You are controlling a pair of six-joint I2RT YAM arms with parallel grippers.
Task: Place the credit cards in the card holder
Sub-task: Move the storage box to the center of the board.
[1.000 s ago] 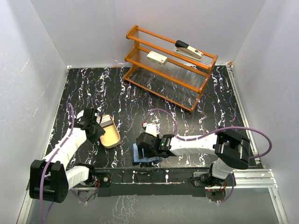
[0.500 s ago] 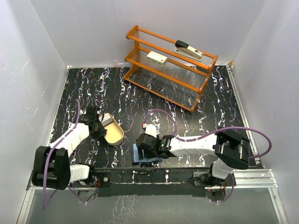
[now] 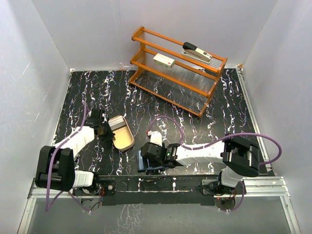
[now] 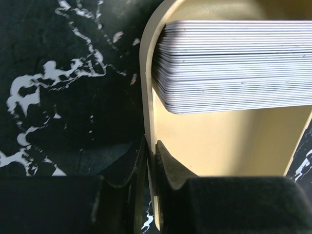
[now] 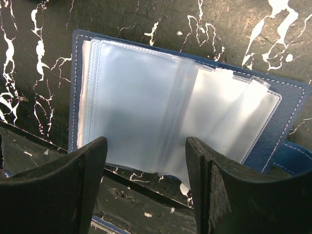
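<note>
The credit cards (image 4: 234, 63) lie as a pale stack inside a tan oval tray (image 4: 146, 97). My left gripper (image 4: 152, 146) is shut on the tray's thin rim, one finger inside and one outside. From above, the tray (image 3: 126, 141) sits left of centre with the cards (image 3: 116, 123) at its far end and the left gripper (image 3: 104, 130) at its left edge. The card holder (image 5: 292, 97) lies open on the table, its clear pockets (image 5: 146, 97) fanned upward. My right gripper (image 5: 146, 146) hovers over its near edge, open, holding nothing. The card holder (image 3: 145, 165) is mostly hidden under the right gripper (image 3: 147, 155).
An orange two-tier rack (image 3: 178, 68) stands at the back, carrying a stapler (image 3: 196, 51) and a cream box with a red label (image 3: 164, 60). White walls enclose the black marbled table (image 3: 195, 112) on three sides.
My left gripper has closed on the tray rim. The tray has shifted and swung a little to the right and back. The right arm has barely moved.
</note>
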